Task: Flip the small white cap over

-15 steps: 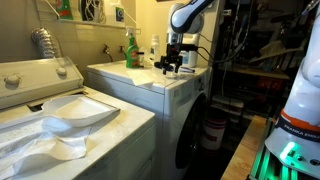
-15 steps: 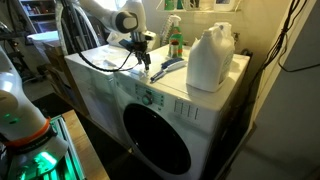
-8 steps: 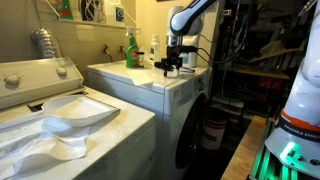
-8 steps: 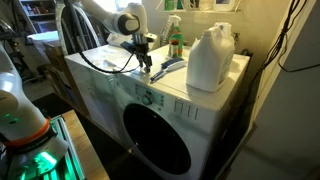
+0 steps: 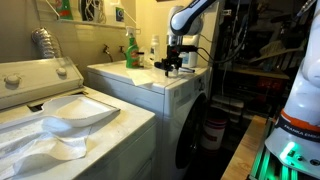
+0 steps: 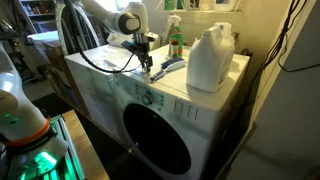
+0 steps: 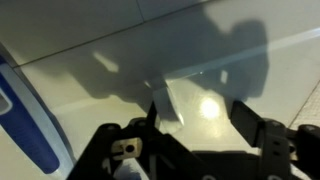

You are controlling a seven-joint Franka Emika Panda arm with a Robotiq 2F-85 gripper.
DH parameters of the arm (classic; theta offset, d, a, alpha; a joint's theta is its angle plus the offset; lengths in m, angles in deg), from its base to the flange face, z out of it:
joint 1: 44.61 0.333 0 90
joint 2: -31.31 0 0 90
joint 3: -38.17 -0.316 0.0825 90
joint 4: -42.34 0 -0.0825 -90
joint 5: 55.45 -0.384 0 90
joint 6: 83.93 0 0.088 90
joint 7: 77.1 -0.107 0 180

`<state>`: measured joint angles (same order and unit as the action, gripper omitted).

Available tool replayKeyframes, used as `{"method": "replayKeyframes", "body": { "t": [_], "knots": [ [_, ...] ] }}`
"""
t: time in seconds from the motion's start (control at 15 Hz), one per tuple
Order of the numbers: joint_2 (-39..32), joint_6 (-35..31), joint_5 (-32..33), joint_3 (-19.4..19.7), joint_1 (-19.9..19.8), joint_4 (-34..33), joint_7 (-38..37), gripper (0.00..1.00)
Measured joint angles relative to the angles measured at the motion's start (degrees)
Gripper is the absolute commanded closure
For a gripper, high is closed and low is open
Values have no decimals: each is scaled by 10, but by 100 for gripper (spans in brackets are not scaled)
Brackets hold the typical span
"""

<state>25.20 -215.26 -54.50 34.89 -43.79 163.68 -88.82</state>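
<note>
**Exterior view, arm side.** The black two-finger gripper (image 5: 172, 66) hangs low over the flat white top of the front-loading washing machine (image 5: 150, 84), near its outer edge. A green plastic spray bottle (image 5: 130, 50) stands well behind it. I cannot pick out the small white cap here, as white on white gives no contrast.

**Exterior view, door side.** The gripper (image 6: 147, 66) sits close above the machine top (image 6: 105, 68). A slim blue-and-white object (image 6: 168, 68) lies just beside it, and a large white plastic jug (image 6: 210, 58) stands further along. The cap is not discernible here either.

**Wrist view.** The jaws stand spread with nothing held between them (image 7: 198, 118). A faint pale patch (image 7: 178, 100) lies on the surface between them. I judge it may be the cap, but glare beside it leaves me unsure. The blue-and-white object (image 7: 25, 120) is at the left edge.

**Risks.**
- Closing on glare instead of the cap would waste the grasp.
- A low, light cap on a smooth top may skid away from one finger.
- A cap pinched off-centre may pop out, and it could go over the nearby edge.
- A descent that goes too deep would drive the fingertips into the machine top.
</note>
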Motion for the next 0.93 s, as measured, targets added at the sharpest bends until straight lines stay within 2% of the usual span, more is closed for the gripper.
{"method": "replayKeyframes", "body": {
  "t": [0.27, 0.4, 0.47, 0.53, 0.73, 0.93],
  "knots": [
    [4, 0, 0, 0, 0, -1, 0, 88],
    [8, 1, -1, 0, 0, -1, 0, 97],
    [9, 2, -1, 0, 0, -1, 0, 98],
    [9, 2, -2, 1, 0, -1, 0, 94],
    [9, 2, -4, 1, 0, 0, 0, 94],
    [9, 2, -33, 0, 0, 0, 7, 94]
  ]
}}
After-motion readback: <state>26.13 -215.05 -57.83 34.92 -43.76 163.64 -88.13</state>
